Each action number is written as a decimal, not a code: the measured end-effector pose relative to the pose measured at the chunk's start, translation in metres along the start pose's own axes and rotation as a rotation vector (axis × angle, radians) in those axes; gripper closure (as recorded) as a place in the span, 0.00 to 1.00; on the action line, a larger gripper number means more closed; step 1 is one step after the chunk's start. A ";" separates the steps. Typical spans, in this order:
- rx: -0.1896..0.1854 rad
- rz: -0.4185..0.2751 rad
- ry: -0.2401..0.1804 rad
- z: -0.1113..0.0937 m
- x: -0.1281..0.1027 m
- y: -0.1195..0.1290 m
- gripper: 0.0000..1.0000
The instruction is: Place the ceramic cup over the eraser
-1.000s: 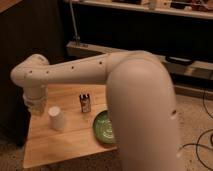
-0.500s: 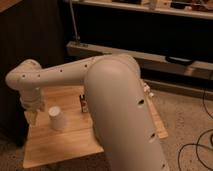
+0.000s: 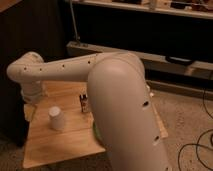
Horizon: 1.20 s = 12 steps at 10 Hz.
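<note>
The robot's white arm [image 3: 120, 100] fills the middle of the view. Its thick near link rises from the lower right, and a slimmer link reaches left across a wooden table [image 3: 60, 147]. At the far left the arm bends down into the gripper [image 3: 29, 111], which hangs well above the table's left edge. Its tip blends into the shadow and the table's rim, so it cannot be told whether the gripper is open or closed.

The ceramic cup [image 3: 56, 118] stands on the table just to the right of the gripper and slightly nearer the camera. It is close to the gripper, but a gap shows between them.

The eraser [image 3: 84, 103] is farther right of the gripper, past the cup and a little deeper on the table. It stands upright, dark with pale markings, right beside the arm's thick link. Bare wood separates the cup from the eraser, and the two do not touch.

To the right of the eraser and nearer the camera, a green sliver [image 3: 96, 131] shows at the edge of the thick link, which hides the rest of it.

Behind the table is a dark shelf unit with a pale ledge [image 3: 170, 59]. Cables [image 3: 197, 147] lie on the speckled floor at the far right.
</note>
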<state>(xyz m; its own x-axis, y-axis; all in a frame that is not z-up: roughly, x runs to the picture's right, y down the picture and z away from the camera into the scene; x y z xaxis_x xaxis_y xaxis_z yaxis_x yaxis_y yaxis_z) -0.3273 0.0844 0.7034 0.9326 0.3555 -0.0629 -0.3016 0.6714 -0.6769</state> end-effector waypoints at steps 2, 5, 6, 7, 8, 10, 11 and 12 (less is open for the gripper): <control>0.019 0.039 0.040 0.019 0.015 -0.017 0.22; 0.069 0.084 0.103 0.052 0.045 -0.041 0.22; 0.081 0.086 0.112 0.060 0.051 -0.044 0.22; 0.081 0.086 0.118 0.068 0.055 -0.044 0.22; 0.070 0.091 0.119 0.076 0.060 -0.044 0.22; 0.031 0.096 0.115 0.085 0.065 -0.041 0.22; 0.023 0.093 0.113 0.087 0.065 -0.038 0.22; 0.019 0.083 0.114 0.089 0.062 -0.033 0.22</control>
<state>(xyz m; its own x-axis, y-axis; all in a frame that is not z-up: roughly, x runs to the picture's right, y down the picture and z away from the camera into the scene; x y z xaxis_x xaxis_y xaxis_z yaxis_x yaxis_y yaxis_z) -0.2773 0.1424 0.7868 0.9203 0.3351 -0.2018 -0.3816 0.6556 -0.6517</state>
